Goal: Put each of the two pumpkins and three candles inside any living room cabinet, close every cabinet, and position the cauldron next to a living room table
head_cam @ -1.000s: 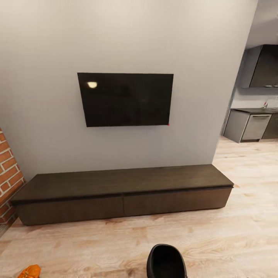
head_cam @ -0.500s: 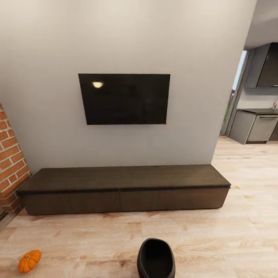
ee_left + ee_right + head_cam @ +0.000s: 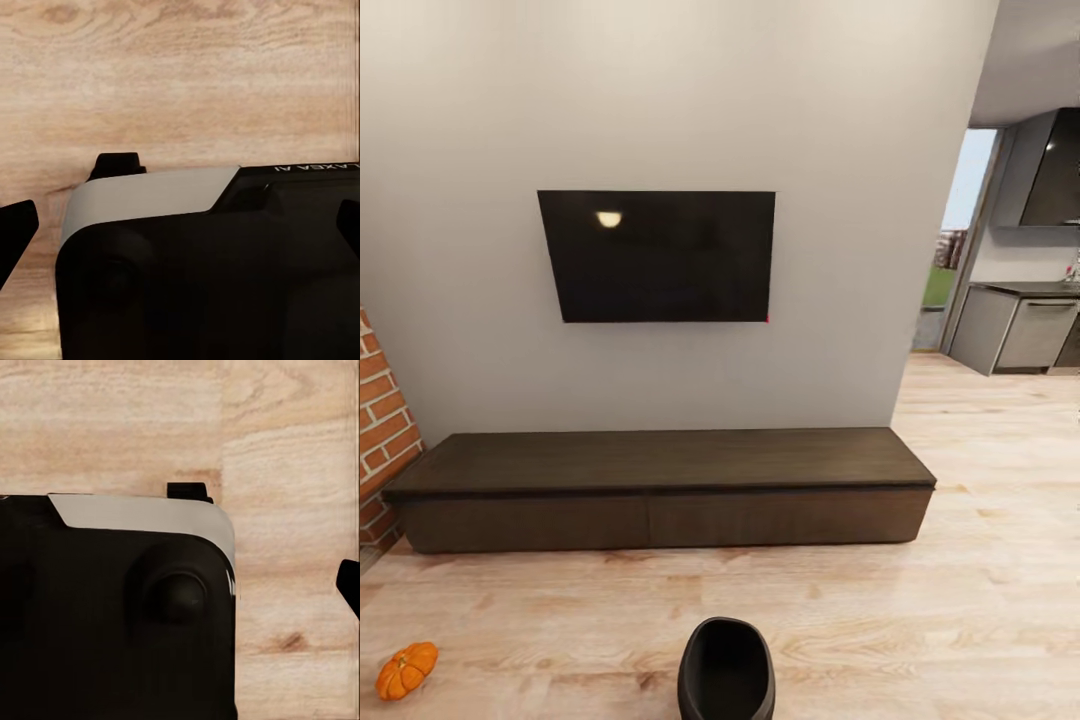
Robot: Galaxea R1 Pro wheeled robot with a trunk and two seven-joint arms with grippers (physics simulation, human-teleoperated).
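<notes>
Head view: the long, low dark cabinet (image 3: 660, 490) sits flush against the grey wall beneath a wall-mounted television (image 3: 657, 256), both drawer fronts shut, so nothing has yet been stowed inside from what shows here. One orange pumpkin (image 3: 405, 670) lies on the wooden floor (image 3: 920, 620) well apart from the cabinet, near a brick fireplace edge (image 3: 380, 450); a black rounded vessel (image 3: 726, 670) (likely the cauldron) stands on the floor before the cabinet's middle. A kitchen (image 3: 1025, 320) opens beyond the wall's far end.

Left wrist view: the camera looks down past the robot's own dark and white body (image 3: 210, 262) at floorboards, the arm apparently tucked for driving; dark fingertip edges show at both sides, so the left claw appears spread.

Right wrist view: again the robot's body (image 3: 120, 607) over floorboards; one dark tip shows at the edge, and I cannot tell whether this claw is spread or closed.
</notes>
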